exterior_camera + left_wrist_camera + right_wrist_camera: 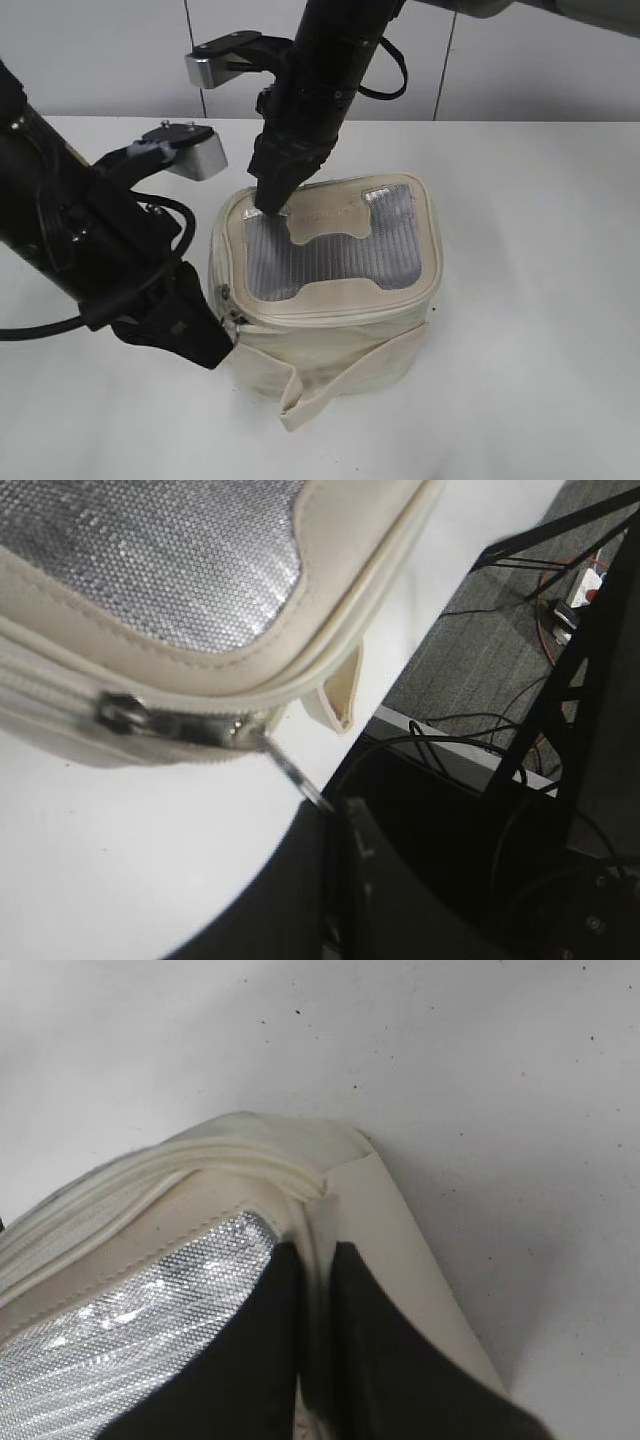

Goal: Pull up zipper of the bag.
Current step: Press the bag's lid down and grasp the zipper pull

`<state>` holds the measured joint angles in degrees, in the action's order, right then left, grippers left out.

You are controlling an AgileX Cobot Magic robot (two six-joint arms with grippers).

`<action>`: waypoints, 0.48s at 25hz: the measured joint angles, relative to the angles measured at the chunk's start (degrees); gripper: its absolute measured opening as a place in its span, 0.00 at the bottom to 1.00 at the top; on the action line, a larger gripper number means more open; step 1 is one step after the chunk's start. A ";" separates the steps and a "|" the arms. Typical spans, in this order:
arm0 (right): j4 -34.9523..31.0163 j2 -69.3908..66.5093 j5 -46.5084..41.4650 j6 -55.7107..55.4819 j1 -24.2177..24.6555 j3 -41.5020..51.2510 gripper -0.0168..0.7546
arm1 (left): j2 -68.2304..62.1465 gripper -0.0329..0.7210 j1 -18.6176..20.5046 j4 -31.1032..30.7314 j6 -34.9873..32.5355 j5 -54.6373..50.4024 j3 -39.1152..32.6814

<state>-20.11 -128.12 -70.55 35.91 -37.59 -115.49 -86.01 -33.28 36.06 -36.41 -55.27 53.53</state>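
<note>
Zipper ring meets left end effector.

No readable text, label, brand or number is found on the bag (nor on anything near either gripper).

You have even, diffuse light from above in the exterior view; the white table reads bright without clipping, and soft shadow pools under the bag beside the left gripper. Left wrist view: the mesh window sparkles with glare just above the gripper, whose near body is a dark blur. Right wrist view: the right gripper fingers are black and soft-focused, mesh beside them glinting, and the tabletop beyond is sharp, specks visible.
</note>
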 joint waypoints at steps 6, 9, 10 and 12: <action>0.00 0.00 0.00 -0.08 0.00 -0.04 0.09 | 0.00 0.04 -3.13 -0.85 2.49 -1.06 0.00; 0.00 0.00 0.00 -0.08 0.00 -0.04 0.09 | 0.00 0.04 -5.78 -0.90 3.51 -1.16 0.00; 0.00 0.00 0.00 -0.13 0.00 -0.04 0.09 | 0.00 0.04 -6.80 -1.06 3.82 -0.88 0.00; 0.00 0.00 0.00 -0.13 0.00 -0.06 0.09 | 0.00 0.04 -8.61 -1.32 4.49 0.60 0.00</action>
<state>-20.11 -128.12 -70.55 35.78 -37.59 -115.55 -86.01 -41.89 34.74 -31.93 -54.68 53.53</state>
